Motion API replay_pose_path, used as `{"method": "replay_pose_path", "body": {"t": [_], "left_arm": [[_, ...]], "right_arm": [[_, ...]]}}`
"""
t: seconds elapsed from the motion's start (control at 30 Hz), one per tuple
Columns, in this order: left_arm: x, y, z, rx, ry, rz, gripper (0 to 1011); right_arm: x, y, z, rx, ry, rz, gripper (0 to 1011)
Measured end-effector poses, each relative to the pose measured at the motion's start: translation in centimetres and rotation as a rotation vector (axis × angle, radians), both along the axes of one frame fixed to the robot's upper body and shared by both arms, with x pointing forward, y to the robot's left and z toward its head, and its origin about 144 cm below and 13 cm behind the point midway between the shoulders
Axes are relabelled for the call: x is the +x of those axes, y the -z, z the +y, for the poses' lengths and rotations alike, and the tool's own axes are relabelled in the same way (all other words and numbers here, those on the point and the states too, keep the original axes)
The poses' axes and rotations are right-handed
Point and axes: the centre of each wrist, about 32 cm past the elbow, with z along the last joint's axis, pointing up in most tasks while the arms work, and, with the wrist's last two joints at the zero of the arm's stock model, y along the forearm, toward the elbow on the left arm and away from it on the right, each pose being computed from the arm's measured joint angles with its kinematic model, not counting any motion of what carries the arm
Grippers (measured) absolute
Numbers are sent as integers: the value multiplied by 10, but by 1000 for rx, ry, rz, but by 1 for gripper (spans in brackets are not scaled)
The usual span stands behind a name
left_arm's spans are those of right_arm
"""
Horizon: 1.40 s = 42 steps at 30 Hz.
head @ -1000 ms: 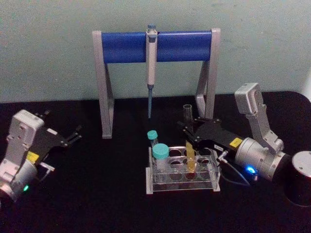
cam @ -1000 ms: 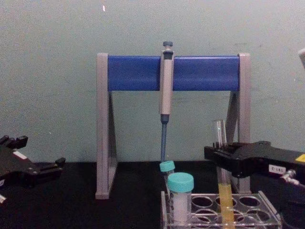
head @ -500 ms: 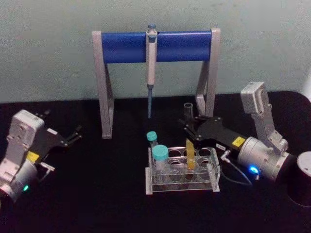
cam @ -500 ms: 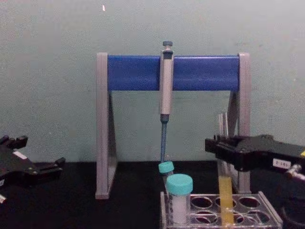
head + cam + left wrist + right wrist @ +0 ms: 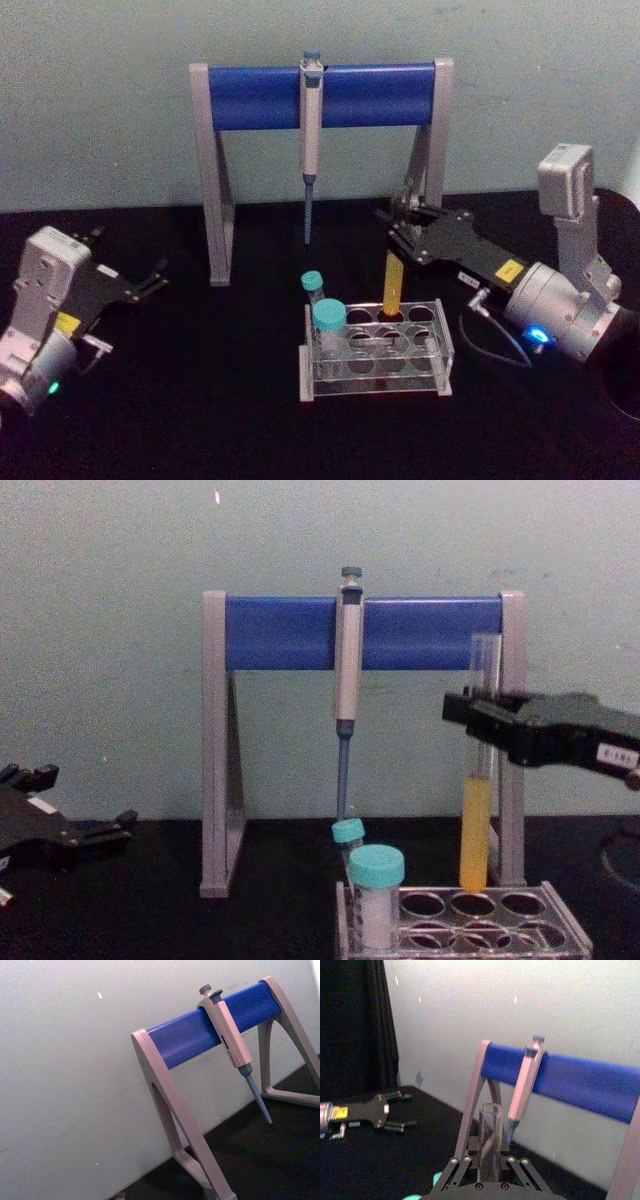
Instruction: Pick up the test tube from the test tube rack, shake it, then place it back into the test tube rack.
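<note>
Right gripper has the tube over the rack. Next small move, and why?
Probably raise it slightly before shaking. The right gripper is shut on the upright test tube, whose bottom in the chest view is about level with the top of the test tube rack, so a shake might strike it. The left gripper is parked, open, at left.

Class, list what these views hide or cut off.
The test tube where right gripper clamps it: chest view, covered by fingers.
The test tube rack front: chest view, bottom edge.
The test tube's lower half: right wrist view, behind gripper.
Parked left gripper body: chest view, left edge.
</note>
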Motion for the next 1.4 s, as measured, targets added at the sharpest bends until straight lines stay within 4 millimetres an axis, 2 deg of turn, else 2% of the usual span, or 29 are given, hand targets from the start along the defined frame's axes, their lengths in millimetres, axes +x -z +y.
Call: {"method": "replay_pose_path", "body": {"t": [0.37,0.77,1.2,1.4], "left_arm": [[0,0,0,0,0,0,1001],[0,0,0,0,0,0,1001],[0,0,0,0,0,0,1001],[0,0,0,0,0,0,1001]], "right_arm": [[-4,-3,3,32,65,-148,237],[-3,1,5,48,96,-179,237],[-2,3,11,72,-1,-214,237],[-2,3,8,85,-62,-217,237]]}}
